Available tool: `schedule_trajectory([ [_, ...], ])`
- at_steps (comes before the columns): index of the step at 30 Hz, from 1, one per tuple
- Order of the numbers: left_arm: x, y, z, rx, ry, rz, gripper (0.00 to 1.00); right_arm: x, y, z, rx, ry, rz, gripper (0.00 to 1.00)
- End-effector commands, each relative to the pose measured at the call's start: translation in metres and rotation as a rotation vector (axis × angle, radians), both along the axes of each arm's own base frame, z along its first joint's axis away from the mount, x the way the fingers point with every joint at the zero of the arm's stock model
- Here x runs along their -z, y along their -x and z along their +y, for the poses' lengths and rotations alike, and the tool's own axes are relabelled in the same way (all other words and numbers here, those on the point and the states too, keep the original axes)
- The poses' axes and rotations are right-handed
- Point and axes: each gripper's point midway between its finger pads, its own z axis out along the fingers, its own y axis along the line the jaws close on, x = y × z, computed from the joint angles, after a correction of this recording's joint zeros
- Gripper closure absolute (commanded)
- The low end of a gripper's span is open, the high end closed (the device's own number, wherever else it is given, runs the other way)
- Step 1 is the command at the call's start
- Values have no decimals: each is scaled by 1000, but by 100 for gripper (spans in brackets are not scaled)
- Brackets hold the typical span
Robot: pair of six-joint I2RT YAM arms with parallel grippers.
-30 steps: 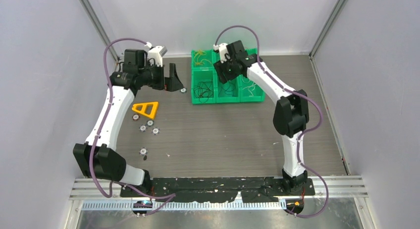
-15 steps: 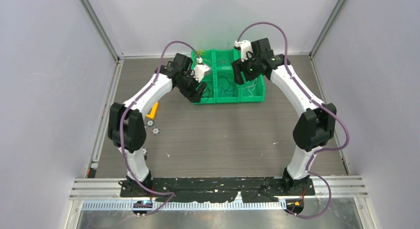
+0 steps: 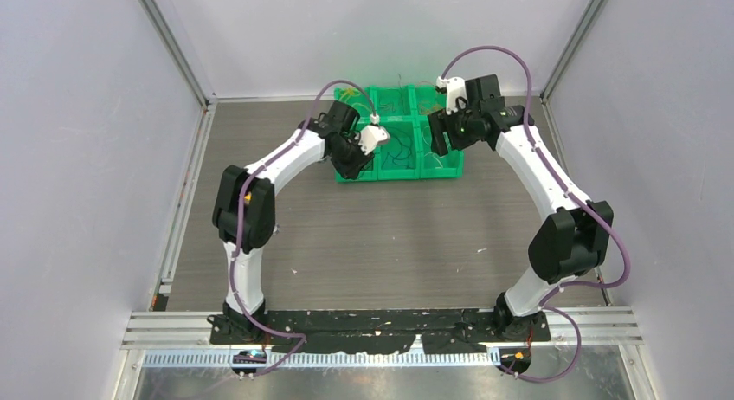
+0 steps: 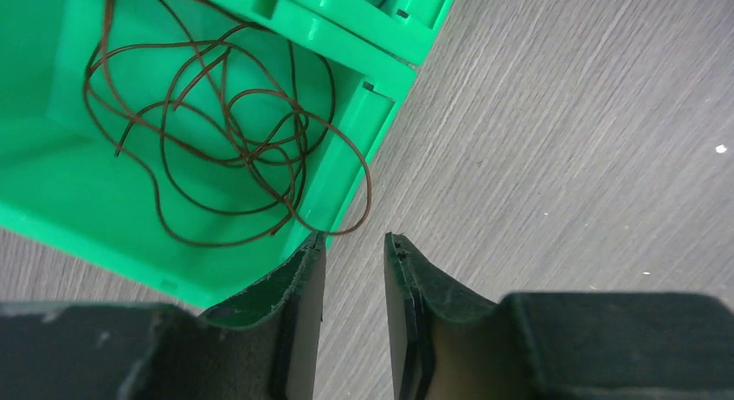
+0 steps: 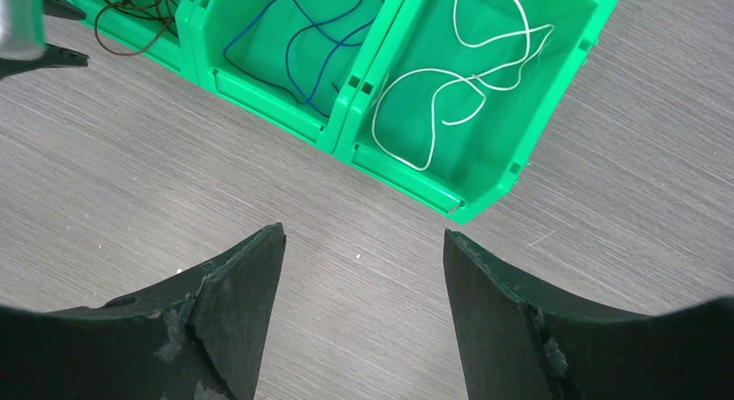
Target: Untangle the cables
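Top external view puts the block of green bins (image 3: 398,176) at the far middle of the table (image 3: 389,235). My left arm (image 3: 277,158) bends in to its near left corner and my right arm (image 3: 537,162) to its right side. On the left wrist camera, the left gripper (image 4: 353,240) hangs over the edge of the leftmost front bin, one finger above the bin's corner and the other above bare table. Its jaws stand a narrow gap apart, with only wood grain showing between them, so it has hold of nothing. The brown cable (image 4: 216,132) lies in tangled loops on that bin's floor. One loop spills over the bin wall and ends just beside the tip of the finger above the bin; I cannot tell whether they touch. On the right wrist camera, the right gripper (image 5: 363,235) hovers over the table just in front of the bins, its jaws spread wide and gripping nothing. Beyond it, the blue cable (image 5: 320,45) curls in the middle front bin. The white cable (image 5: 450,80) lies looped in the bin to its right, each alone in its own compartment.
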Motion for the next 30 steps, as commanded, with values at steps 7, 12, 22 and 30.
schedule_trajectory([
  [7,12,-23,-8,139,-158,-146,56,-12,1,-9,29,-14,-25,27],
  [12,21,-31,-6,183,-222,-158,52,-13,-2,-9,30,-18,-24,27],
  [22,18,-42,-11,221,-230,-199,60,-9,-3,-12,37,-19,-10,27],
  [30,7,-46,-17,250,-205,-231,85,-11,-5,-12,38,-22,-14,28],
])
